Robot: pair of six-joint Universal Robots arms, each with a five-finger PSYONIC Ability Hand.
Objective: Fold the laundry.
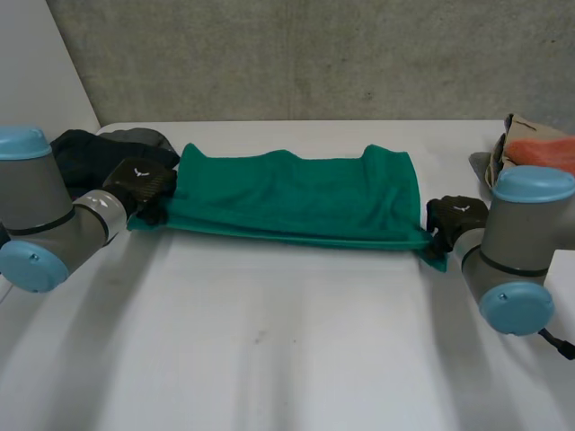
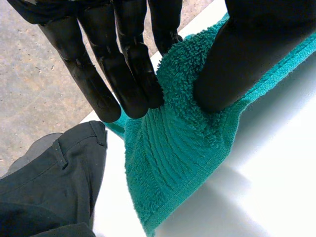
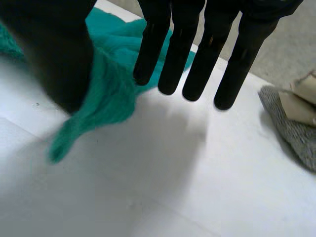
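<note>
A green towel [image 1: 296,197] lies folded in a long band across the far half of the white table [image 1: 269,341]. My left hand [image 1: 142,184] is at its left end. In the left wrist view the fingers [image 2: 123,74] and thumb pinch that corner of the towel [image 2: 173,158]. My right hand [image 1: 454,215] is at the towel's right end. In the right wrist view its fingers [image 3: 197,49] are straight and spread away from the thumb. The towel's corner [image 3: 108,89] hangs loose between them, down to the table, with no pinch on it.
A heap of dark clothes [image 1: 90,148] lies just behind my left hand, close to the towel's corner [image 2: 49,182]. At the table's right edge sits a pile of orange and beige laundry [image 1: 539,148] on grey cloth [image 3: 291,123]. A concrete wall stands behind.
</note>
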